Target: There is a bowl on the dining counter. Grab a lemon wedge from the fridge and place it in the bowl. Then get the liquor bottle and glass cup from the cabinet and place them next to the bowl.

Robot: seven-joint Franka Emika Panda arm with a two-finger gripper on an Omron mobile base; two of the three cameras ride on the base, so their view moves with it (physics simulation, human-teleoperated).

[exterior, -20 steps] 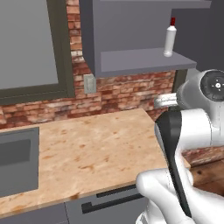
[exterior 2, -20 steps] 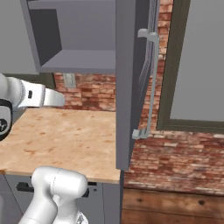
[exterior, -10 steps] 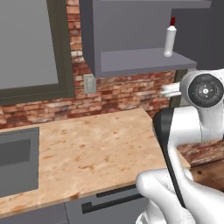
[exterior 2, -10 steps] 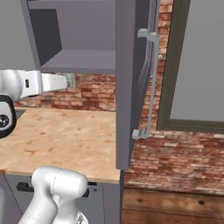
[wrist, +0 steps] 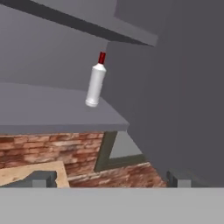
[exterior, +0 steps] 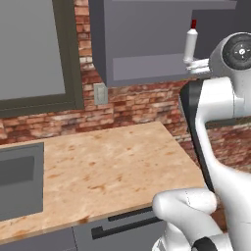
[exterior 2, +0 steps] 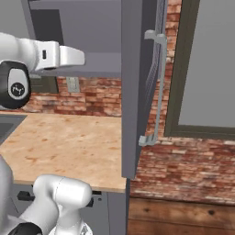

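The liquor bottle [wrist: 96, 81] is standing upright on the grey cabinet shelf [wrist: 52, 109] near its front edge, long axis vertical and red cap on top. The gripper [wrist: 109, 179] is spread wide with nothing in it, sitting at about the shelf's height and well short of the bottle.

Kitchen: wood worktop [exterior: 108, 166], cabinet [exterior: 147, 44], sink [exterior: 19, 179].

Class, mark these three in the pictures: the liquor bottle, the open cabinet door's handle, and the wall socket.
Liquor bottle [wrist: 96, 84], hand view: on its white body.
Handle [exterior 2: 159, 87], right base view: midway along the bar.
Socket [exterior: 100, 93], left base view: on the plate's face.
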